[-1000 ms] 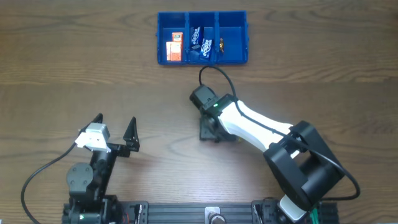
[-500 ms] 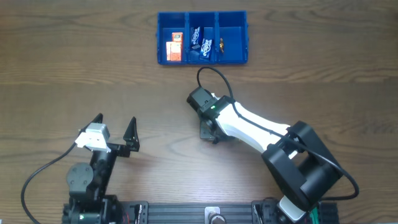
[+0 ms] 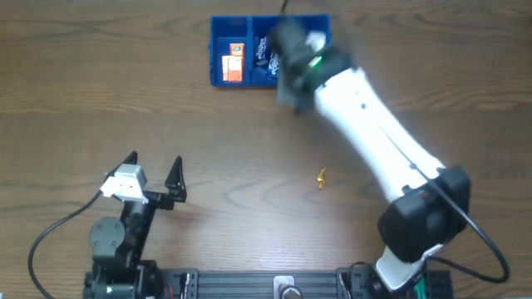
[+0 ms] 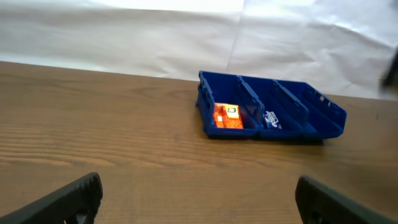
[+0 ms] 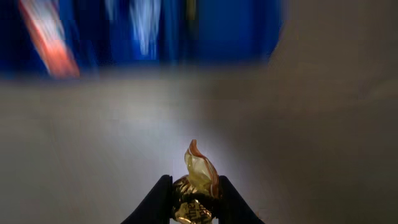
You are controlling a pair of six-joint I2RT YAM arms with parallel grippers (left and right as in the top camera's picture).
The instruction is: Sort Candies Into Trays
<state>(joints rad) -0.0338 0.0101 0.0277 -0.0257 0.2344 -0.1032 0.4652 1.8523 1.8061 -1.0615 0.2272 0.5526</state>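
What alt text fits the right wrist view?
The right gripper pinches a gold-wrapped candy between its fingers, over the wooden table. Ahead lies the blue tray, with something orange in one compartment.

One blue tray (image 3: 213, 50) with three compartments, two orange candies (image 3: 233, 70), three gold candies (image 3: 322, 177) and two arms (image 3: 366, 108) share the table (image 3: 83, 108); the blue candies (image 3: 264, 51) are too hidden to count.

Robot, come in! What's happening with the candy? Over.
Left gripper open, parked. Right gripper shut on gold candy, near blue tray. Loose candy on table. Nothing blocking seen.
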